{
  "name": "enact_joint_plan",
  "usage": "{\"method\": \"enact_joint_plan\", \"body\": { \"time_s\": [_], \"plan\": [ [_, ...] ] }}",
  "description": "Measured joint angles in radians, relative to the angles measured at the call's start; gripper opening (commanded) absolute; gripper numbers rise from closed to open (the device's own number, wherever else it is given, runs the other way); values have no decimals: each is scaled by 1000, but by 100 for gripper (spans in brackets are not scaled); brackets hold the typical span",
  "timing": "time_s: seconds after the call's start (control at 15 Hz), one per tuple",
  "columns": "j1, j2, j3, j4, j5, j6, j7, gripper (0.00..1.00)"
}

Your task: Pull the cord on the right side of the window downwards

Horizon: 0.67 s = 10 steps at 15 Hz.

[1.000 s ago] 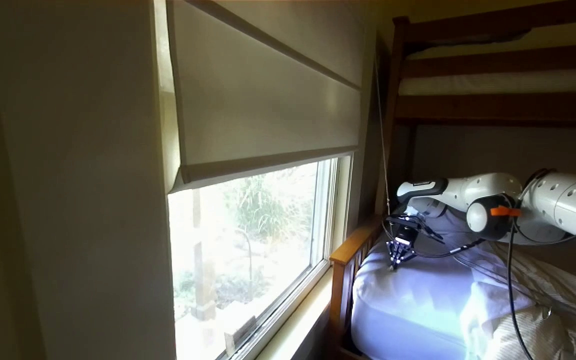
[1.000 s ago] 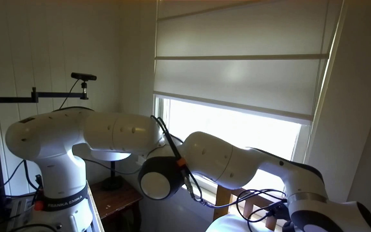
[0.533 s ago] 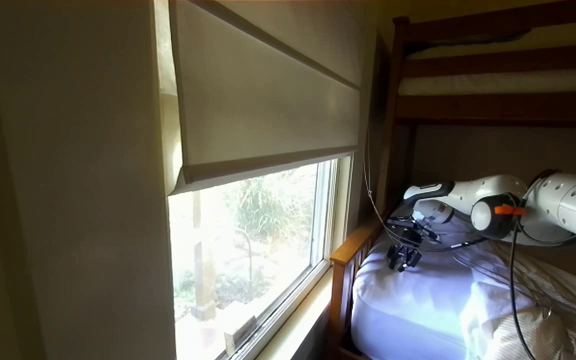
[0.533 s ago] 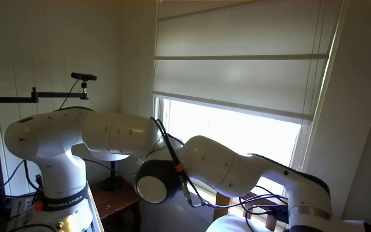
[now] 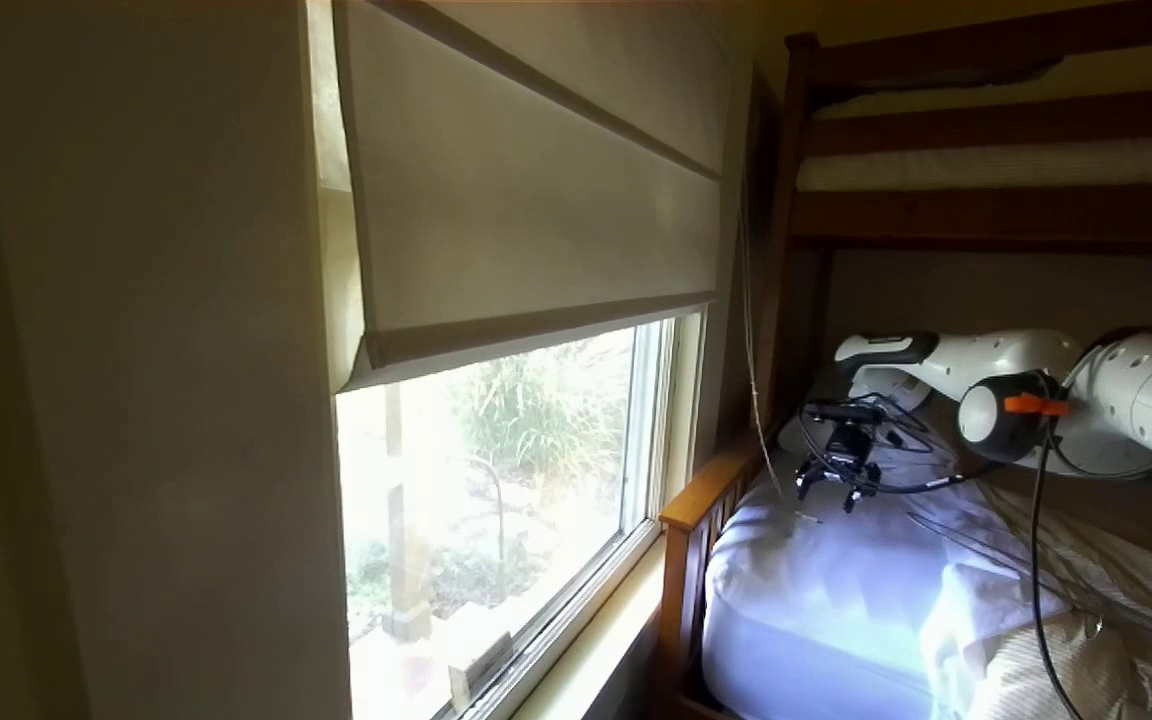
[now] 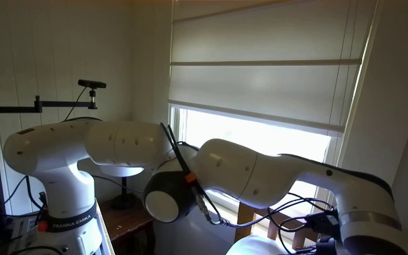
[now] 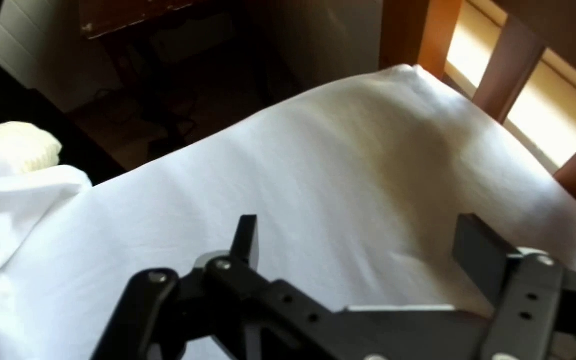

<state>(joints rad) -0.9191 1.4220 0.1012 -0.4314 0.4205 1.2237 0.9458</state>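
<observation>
The window (image 5: 496, 500) has a pale shade (image 6: 260, 85) over its upper part in both exterior views, with bright glass below. A thin cord (image 5: 748, 330) hangs slack beside the window's right edge, its lower part slanting toward the mattress. In an exterior view two thin cord lines (image 6: 335, 88) cross in front of the shade. My gripper (image 5: 828, 492) is above the bed, to the right of the cord and apart from it. Seen from the wrist, the gripper (image 7: 358, 227) stands wide open, only white sheet behind the gap. The cord does not show in the wrist view.
A white-sheeted mattress (image 7: 293, 200) lies under the gripper. The wooden bed end rail (image 5: 711, 490) stands between bed and window. A dark bunk frame (image 5: 936, 215) rises behind the arm. Black cables (image 6: 253, 225) loop along the arm. A small wooden table (image 6: 129, 219) stands near the base.
My gripper was shut low on the taut cord; it has opened, let go, and moved up and right in an exterior view. The cord has swung slack. The shade looks the same.
</observation>
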Motion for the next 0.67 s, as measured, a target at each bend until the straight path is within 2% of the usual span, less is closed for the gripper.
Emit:
{"method": "enact_joint_plan", "body": {
  "time_s": [0.27, 0.67],
  "plan": [
    [47, -103, -10, 0, -49, -147, -95, 100],
    [217, -210, -74, -1, -165, -252, -210, 100]
  ]
}}
